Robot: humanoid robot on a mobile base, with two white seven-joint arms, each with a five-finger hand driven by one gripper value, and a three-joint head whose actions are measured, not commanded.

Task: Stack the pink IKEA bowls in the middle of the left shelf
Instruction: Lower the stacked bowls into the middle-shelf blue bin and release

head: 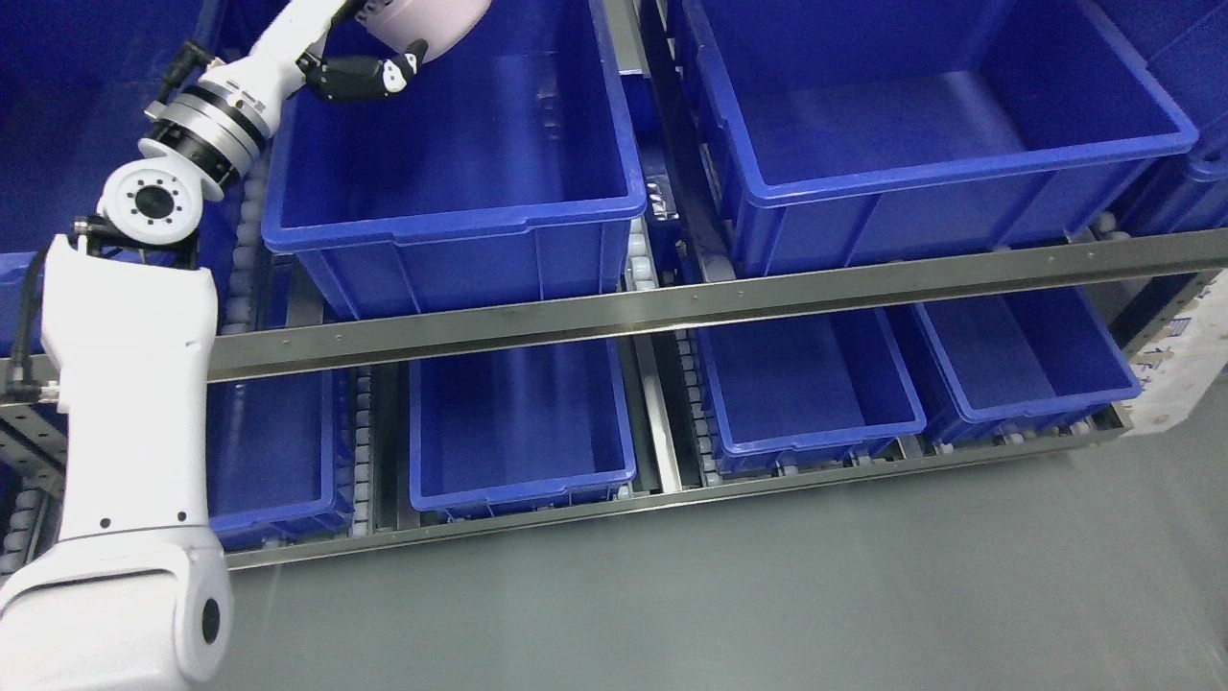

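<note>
Left arm: I see my left arm (134, 384) coming up from the lower left corner, white casing, running along the left edge of the shelf and bending at a round joint toward the top of the picture.
Left robot hand: the left robot hand (369, 58) is at the top edge, over the back left corner of the large bin; its dark fingers (360, 77) are curled under a pale pink bowl, so I read it as gripping the bowl.
Pink bowl: the pink bowl (422, 24) sits at the very top of the frame, partly cut off, held above the bin's interior near its back wall. I cannot tell whether it touches the bin.
Upper left bin: the big blue bin (460, 206) on the upper shelf level shows a bare blue floor in the part I can see.
Upper right bin: a second large blue bin (921, 168) stands beside it on the same level, parted from it by a metal divider.
Shelf rail: a steel rail (672, 302) runs across the front of the upper level, tilted slightly up to the right.
Lower bins: smaller blue bins (523, 485) line the lower level under the rail, side by side.
Floor: grey floor (767, 595) in front of the shelf.
Right arm: not in my view.
</note>
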